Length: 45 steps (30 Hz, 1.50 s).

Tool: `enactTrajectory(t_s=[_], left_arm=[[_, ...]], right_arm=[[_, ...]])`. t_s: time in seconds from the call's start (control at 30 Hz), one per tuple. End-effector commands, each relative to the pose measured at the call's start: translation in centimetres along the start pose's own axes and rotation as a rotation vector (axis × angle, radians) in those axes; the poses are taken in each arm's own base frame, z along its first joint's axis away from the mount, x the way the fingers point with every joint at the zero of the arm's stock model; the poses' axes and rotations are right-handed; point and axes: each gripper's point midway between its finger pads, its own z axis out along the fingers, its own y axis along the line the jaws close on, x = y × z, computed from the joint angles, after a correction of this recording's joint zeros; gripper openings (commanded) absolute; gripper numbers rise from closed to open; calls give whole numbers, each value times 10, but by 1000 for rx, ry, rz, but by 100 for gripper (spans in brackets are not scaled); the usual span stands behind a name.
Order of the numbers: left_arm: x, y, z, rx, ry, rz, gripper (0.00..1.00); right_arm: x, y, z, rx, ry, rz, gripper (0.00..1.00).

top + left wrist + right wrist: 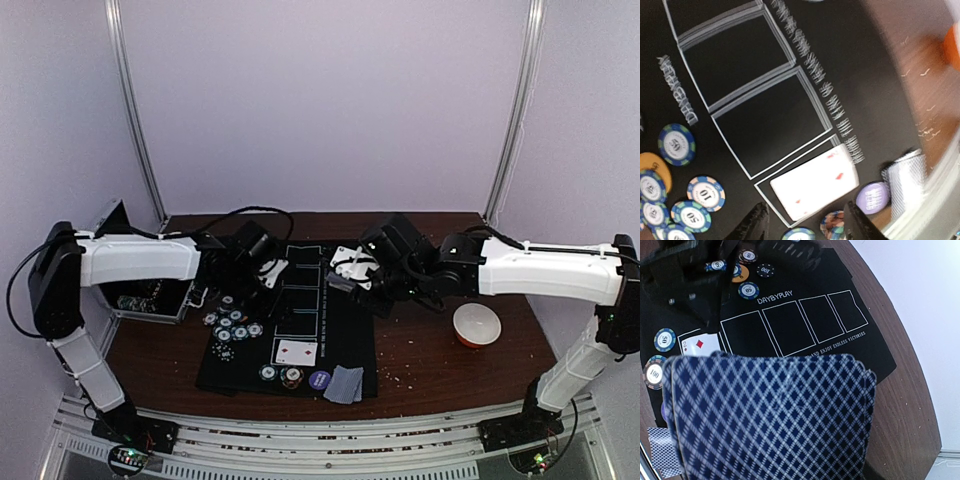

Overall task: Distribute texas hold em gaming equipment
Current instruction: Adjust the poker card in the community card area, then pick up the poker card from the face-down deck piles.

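Right wrist view is mostly blocked by a fanned deck [770, 415] of blue diamond-backed cards, and the fingers behind it can't be seen. Top view shows the right hand [352, 270] clenched on that deck over the far right of the black mat [350, 330]. Left hand [805, 216] is released, fingers spread with nothing between them, above the face-up card [815, 187] in the mat's nearest box. Chips [232, 325] sit on the mat's left side, their values readable in the wrist views. Purple disc [873, 196] lies at the mat's near edge.

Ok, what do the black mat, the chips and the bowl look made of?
Black mat: matte, no glare, printed white boxes; likely fabric or rubber. Chips: striped edges, printed round centres; probably plastic or clay composite. Bowl: smooth white inside, orange outside; ceramic or plastic, cannot tell.
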Motion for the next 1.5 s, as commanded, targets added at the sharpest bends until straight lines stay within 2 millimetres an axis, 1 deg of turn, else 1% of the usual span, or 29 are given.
enactTrajectory(t_s=[0.0,0.07,0.13,0.2,0.27,0.33,0.5,0.53,0.63,0.77,0.87,0.97,1.1,1.17,1.23,1.33,1.43,1.47], left_arm=[[-62,-36,-86,262,-291,46,66],[-70,-46,-117,424,-379,45,73],[-71,-53,-140,532,-435,40,77],[-70,-63,-157,594,-472,77,80],[-64,-72,-162,652,-463,97,80],[-60,-71,-158,656,-435,81,79],[-46,-59,-135,614,-367,43,61],[-44,-58,-133,614,-362,40,59],[-37,-61,-131,648,-351,40,60],[-29,-62,-129,668,-336,46,67],[-24,-61,-122,663,-320,44,69],[-20,-64,-116,669,-297,42,69],[-25,-69,-122,675,-316,57,69],[-28,-69,-124,660,-324,63,66],[-30,-65,-124,631,-328,59,62],[-31,-58,-126,602,-339,50,59],[-34,-54,-133,590,-365,39,59],[-36,-54,-137,590,-377,46,60]], right_arm=[[-23,7,-9,9,-50,-45,45],[-31,13,-10,2,-74,-56,45],[-37,20,-11,-5,-93,-77,45],[-43,26,-9,-9,-101,-97,45],[-48,32,-7,-11,-105,-118,45],[-55,37,-7,-15,-116,-132,45],[-72,48,-7,-38,-153,-148,45],[-73,50,-6,-44,-154,-151,45],[-75,56,-3,-49,-151,-159,45],[-77,61,0,-57,-153,-165,45],[-80,64,2,-60,-157,-169,45],[-84,68,4,-65,-158,-178,45],[-87,70,7,-66,-157,-186,45],[-87,71,8,-66,-156,-188,45],[-86,71,9,-66,-153,-190,45],[-85,71,9,-63,-149,-193,45],[-84,71,9,-61,-146,-197,45],[-83,71,10,-61,-145,-199,45]])
